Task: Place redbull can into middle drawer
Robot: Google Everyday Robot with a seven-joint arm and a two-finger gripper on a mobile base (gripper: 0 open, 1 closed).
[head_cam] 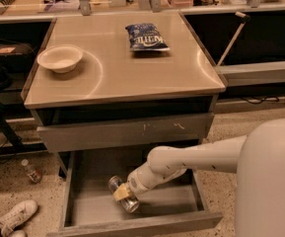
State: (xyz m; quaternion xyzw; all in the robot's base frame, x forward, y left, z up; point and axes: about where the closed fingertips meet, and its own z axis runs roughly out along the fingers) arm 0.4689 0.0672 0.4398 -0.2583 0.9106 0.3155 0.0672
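Observation:
The redbull can is a slim silver can lying tilted inside the open middle drawer, low over its flat grey bottom. My gripper is at the end of the white arm that reaches down into the drawer from the right. It is shut on the can around its middle, with a yellowish finger pad across it. The can's two ends stick out on either side of the fingers. The drawer is pulled out below the scuffed grey drawer front.
A white bowl and a blue chip bag sit on the cabinet top. A small bottle and a white shoe lie on the floor at the left. My white body fills the lower right.

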